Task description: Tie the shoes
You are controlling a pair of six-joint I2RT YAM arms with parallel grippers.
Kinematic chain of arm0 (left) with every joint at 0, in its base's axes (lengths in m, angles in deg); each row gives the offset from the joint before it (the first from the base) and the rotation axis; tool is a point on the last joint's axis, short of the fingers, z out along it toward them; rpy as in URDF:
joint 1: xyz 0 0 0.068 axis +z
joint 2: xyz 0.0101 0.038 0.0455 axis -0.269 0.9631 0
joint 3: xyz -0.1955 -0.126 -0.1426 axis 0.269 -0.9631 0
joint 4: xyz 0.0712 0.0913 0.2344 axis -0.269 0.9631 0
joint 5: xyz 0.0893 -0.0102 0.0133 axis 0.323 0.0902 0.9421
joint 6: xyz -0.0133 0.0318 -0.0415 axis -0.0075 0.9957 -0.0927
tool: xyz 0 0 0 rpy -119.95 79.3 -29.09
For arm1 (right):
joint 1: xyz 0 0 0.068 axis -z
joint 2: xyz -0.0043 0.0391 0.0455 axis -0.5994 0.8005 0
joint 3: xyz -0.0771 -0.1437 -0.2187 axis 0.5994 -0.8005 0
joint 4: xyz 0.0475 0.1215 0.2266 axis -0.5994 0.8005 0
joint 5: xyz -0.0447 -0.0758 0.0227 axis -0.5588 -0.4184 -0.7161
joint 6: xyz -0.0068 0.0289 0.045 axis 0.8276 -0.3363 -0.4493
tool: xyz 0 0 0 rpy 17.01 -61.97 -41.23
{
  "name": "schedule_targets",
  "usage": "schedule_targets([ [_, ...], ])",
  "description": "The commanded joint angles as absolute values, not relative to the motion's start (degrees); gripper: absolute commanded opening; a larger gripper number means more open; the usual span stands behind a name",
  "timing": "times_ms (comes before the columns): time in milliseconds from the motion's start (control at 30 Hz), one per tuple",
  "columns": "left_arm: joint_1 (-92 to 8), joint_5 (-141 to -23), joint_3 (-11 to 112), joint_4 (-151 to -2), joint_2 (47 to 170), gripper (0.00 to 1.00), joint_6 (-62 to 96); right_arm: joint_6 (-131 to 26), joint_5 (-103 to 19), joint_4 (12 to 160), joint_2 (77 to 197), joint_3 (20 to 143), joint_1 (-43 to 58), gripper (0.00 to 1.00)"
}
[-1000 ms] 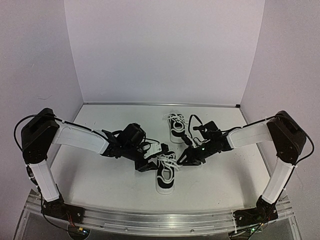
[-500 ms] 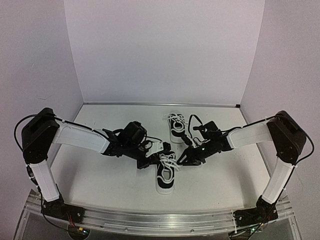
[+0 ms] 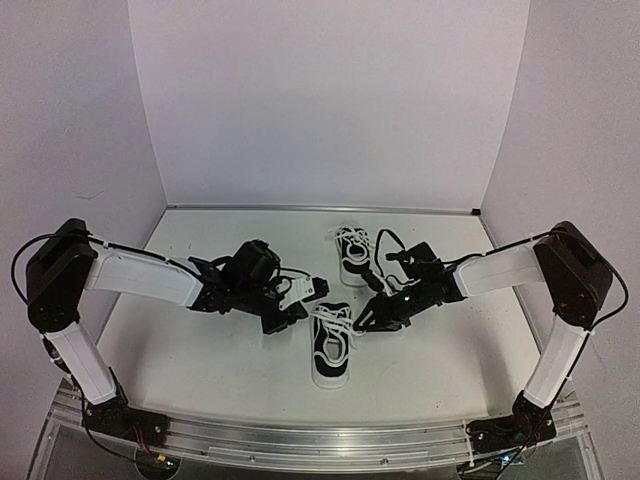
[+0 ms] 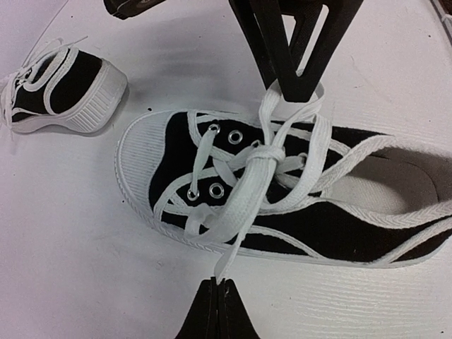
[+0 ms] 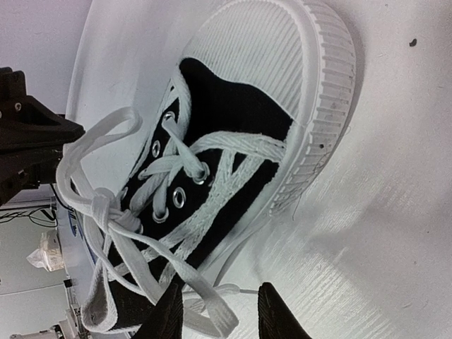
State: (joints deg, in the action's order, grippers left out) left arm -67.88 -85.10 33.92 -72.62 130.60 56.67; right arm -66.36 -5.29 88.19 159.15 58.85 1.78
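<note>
The top camera sits high above and behind the left arm point(image 3: 140, 272) and right arm point(image 3: 500, 268). It looks down toward the far wall point(image 3: 320, 100) from far off, so it sees the whole table point(image 3: 200, 370), the near shoe point(image 3: 330, 352) and the far shoe point(image 3: 352, 250). The left wrist camera is very near the near shoe, on its left, looking right and down across it. The right wrist camera is just as near, on its right, looking left, with its picture turned sideways. All three share the near shoe and its laces point(image 3: 335, 322). Each wrist view also catches the other arm's tip: the right gripper point(image 4: 296, 85) and the left gripper point(image 5: 67, 133).
</note>
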Motion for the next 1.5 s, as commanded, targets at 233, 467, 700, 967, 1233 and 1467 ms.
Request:
schedule_targets([
  [233,-67.28,-82.54,31.23,-70.96,125.36,0.00,55.67,-64.08,-5.56,89.81,158.29,61.39,1.19,0.26],
  [467,-67.28,-82.84,30.75,-69.45,125.18,0.00,55.64,-63.63,-5.96,90.94,157.94,62.71,0.76,0.31],
  [700,-67.28,-82.71,28.83,-69.12,123.17,0.00,55.11,-62.27,-7.50,93.54,159.86,65.35,0.04,0.32],
  [967,-67.28,-81.88,26.97,-67.66,121.31,0.00,54.41,-61.46,-8.78,95.55,161.47,67.61,-1.06,0.31],
  [1233,-67.29,-79.77,25.10,-68.54,120.10,0.00,53.37,-61.49,-8.80,95.91,161.21,68.16,-1.44,0.18],
  [1467,-67.27,-79.71,26.02,-71.03,120.46,0.30,54.65,-61.74,-8.88,95.76,159.82,67.87,-1.53,0.00],
])
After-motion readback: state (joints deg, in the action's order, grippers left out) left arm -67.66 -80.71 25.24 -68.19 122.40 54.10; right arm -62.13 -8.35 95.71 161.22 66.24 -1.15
